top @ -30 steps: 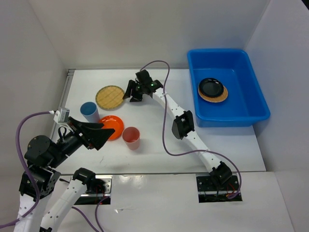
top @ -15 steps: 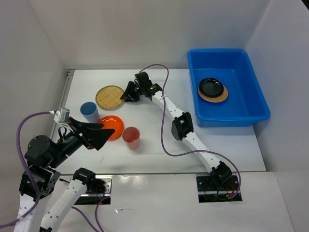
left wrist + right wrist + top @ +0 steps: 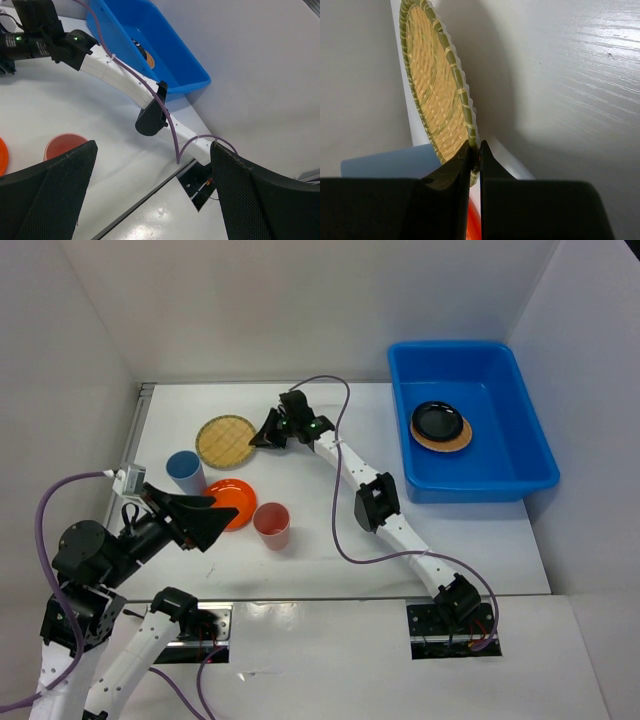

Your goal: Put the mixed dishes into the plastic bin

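A tan woven plate (image 3: 226,440) lies at the table's far left, and my right gripper (image 3: 262,435) is shut on its right rim. In the right wrist view the woven plate (image 3: 437,95) has its edge pinched between the two black fingers (image 3: 455,172). Nearer the front sit a blue cup (image 3: 185,470), an orange plate (image 3: 234,501) and a pink cup (image 3: 271,524). The blue plastic bin (image 3: 520,470) at the right holds a black plate (image 3: 438,420) on top of a tan one (image 3: 445,444). My left gripper (image 3: 205,518) hovers open by the orange plate, holding nothing.
The right arm (image 3: 375,495) stretches diagonally across the table's middle, its purple cable looping beside it. White walls close in the left, back and right sides. In the left wrist view the pink cup (image 3: 62,147) and the bin (image 3: 150,40) show beyond the wide fingers.
My right gripper has slid left onto the woven plate's rim and closed on it. The left arm has stayed still.
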You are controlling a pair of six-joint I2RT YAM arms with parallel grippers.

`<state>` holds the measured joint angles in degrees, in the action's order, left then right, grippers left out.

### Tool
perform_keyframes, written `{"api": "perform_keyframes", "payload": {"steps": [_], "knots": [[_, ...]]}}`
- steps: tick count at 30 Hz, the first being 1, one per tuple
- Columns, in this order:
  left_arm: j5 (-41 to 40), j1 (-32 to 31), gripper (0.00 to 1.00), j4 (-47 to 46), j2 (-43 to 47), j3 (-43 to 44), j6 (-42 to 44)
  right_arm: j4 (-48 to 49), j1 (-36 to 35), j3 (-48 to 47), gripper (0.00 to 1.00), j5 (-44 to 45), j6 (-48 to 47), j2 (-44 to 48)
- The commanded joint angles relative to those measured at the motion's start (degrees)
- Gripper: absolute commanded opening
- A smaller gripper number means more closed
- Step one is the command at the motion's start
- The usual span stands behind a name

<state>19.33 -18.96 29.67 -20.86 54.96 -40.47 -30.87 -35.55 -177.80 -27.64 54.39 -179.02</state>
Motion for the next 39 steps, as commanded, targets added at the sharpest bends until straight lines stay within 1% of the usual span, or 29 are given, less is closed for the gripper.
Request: {"api": "perform_keyframes", "payload": {"steps": [1, 5, 6, 7, 9, 11, 15, 18, 19, 20, 21, 23, 24, 25, 27, 28, 30, 31, 33, 35, 36, 37, 38, 39], "knots": [[1.75, -0.20, 1.00, -2.68, 1.96, -0.03, 0.74, -1.99, -1.19, -1.68, 0.01, 4.60, -3.41, 4.18], [2.37, -0.20, 1.00, -3.83, 2.49, 1.55, -0.05, -7.17, -1.72, -1.68, 0.01, 10.84, -5.17, 11.13], [2.90, -0.20, 1.00, -3.83, 1.97, 1.55, -0.05, -9.45, -1.72, -1.68, 0.01, 13.72, -6.04, 12.63], [2.90, -0.20, 1.00, -3.83, 1.97, 2.16, -0.05, -10.51, -1.72, -1.68, 0.01, 15.32, -6.66, 16.04], [4.30, -0.20, 1.00, -3.83, 1.97, 2.17, -1.10, -12.80, -1.72, -1.68, 0.01, 19.96, -8.50, 19.57], [4.92, -0.20, 1.00, -4.45, 1.97, 2.17, -1.10, -16.14, -1.19, -1.68, 0.01, 22.18, -9.04, 25.19], [4.93, -0.20, 1.00, -4.45, 1.44, 2.17, -1.72, -22.72, 1.97, -1.68, 0.01, 28.23, -10.97, 34.42], [5.54, -0.20, 1.00, -4.45, 0.30, 2.17, -1.19, -30.10, 5.13, -1.68, 0.01, 32.89, -11.59, 41.45], [6.06, -0.20, 1.00, -4.45, -0.57, 2.17, -0.32, -34.65, 7.05, -1.68, 0.01, 34.48, -12.20, 43.04], [6.07, -0.20, 1.00, -4.45, -1.45, 2.17, -0.31, -37.13, 8.20, -1.68, 0.01, 36.32, -12.99, 45.66], [6.07, -0.20, 1.00, -3.92, -1.98, 2.17, 0.47, -42.20, 10.74, -1.68, 0.01, 40.17, -14.04, 46.65], [6.07, -0.20, 1.00, -3.92, -2.77, 1.64, 1.18, -43.83, 13.39, -0.89, 0.01, 42.22, -17.37, 49.36], [6.07, -0.20, 1.00, -3.92, -2.78, 0.95, 1.18, -43.83, 14.36, 2.42, 0.01, 42.23, -18.26, 51.47], [6.07, -0.20, 1.00, -3.92, -3.39, 0.94, 1.88, -43.83, 15.15, 8.28, 0.01, 44.32, -17.66, 53.40], [4.58, -0.20, 1.00, -3.05, -3.92, -0.46, 2.41, -43.83, 16.47, 9.66, 0.01, 46.96, -18.35, 56.14], [3.96, -0.20, 1.00, -2.52, -3.92, -0.47, 3.19, -43.83, 16.48, 11.92, 0.01, 48.02, -18.36, 57.19], [3.96, -0.20, 1.00, -1.63, -4.45, -0.47, 3.91, -43.83, 19.81, 15.79, 0.01, 47.33, -18.36, 60.79], [3.96, -0.20, 1.00, -1.63, -4.45, -0.99, 3.91, -43.83, 20.77, 21.29, 0.01, 47.33, -18.36, 62.46], [3.96, -0.20, 1.00, -1.63, -3.93, -0.99, 3.91, -43.31, 22.98, 28.60, 0.01, 47.33, -18.36, 67.02], [3.96, -0.20, 1.00, -2.33, -3.92, -1.70, 3.91, -42.70, 24.03, 32.75, 0.01, 48.73, -19.58, 69.76], [3.96, -0.20, 1.00, -2.34, -3.92, -2.31, 3.91, -40.26, 25.69, 38.08, 0.01, 48.73, -20.20, 73.25], [4.83, -0.20, 1.00, -2.34, -4.44, -2.31, 3.91, -38.49, 26.92, 41.36, 0.01, 47.86, -20.72, 75.37], [4.84, -0.20, 1.00, -2.34, -4.45, -2.31, 3.91, -36.65, 28.68, 44.87, 0.01, 45.42, -21.69, 77.75], [4.84, -0.20, 1.00, -2.34, -4.97, -2.31, 3.91, -31.67, 32.96, 53.17, 0.01, 43.48, -22.57, 82.99]]}}
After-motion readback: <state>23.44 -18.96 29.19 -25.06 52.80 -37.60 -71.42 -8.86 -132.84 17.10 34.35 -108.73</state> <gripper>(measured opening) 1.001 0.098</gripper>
